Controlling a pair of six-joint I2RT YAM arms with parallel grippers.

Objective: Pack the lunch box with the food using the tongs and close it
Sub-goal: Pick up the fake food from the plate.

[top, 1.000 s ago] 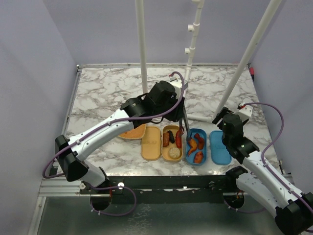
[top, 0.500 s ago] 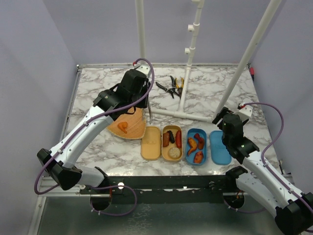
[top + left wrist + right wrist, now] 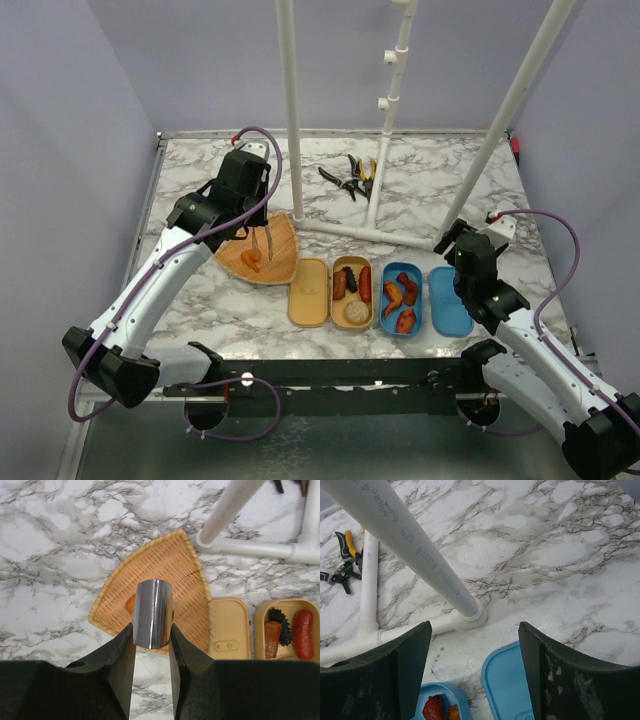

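Note:
My left gripper (image 3: pixel 256 215) (image 3: pixel 151 635) is shut on the grey metal tongs (image 3: pixel 264 240) (image 3: pixel 153 612), which hang point-down over a wicker tray (image 3: pixel 285 262) (image 3: pixel 175 570). One orange food piece (image 3: pixel 251 260) (image 3: pixel 130 603) lies on that tray, partly hidden behind the tongs. The tan lunch box (image 3: pixel 352 268) (image 3: pixel 287 605) holds a red sausage (image 3: pixel 303 630), a dark piece, an orange piece and a beige ball (image 3: pixel 356 312). Its lid (image 3: pixel 309 292) (image 3: pixel 229 630) lies beside it. The blue lunch box (image 3: pixel 403 322) (image 3: pixel 437 692) holds orange and red pieces. My right gripper (image 3: pixel 452 238) (image 3: pixel 475 630) hangs open over the blue lid (image 3: pixel 450 300) (image 3: pixel 512 685).
A white pipe frame (image 3: pixel 372 232) (image 3: pixel 427 562) stands on the marble table behind the boxes, with posts rising from it. Black-and-yellow pliers (image 3: pixel 350 178) (image 3: pixel 342 560) lie beyond the frame. Purple walls close in the left, right and far sides.
My left arm has swung left with the tongs, from above the open boxes to above the wicker tray. The right arm has not moved.

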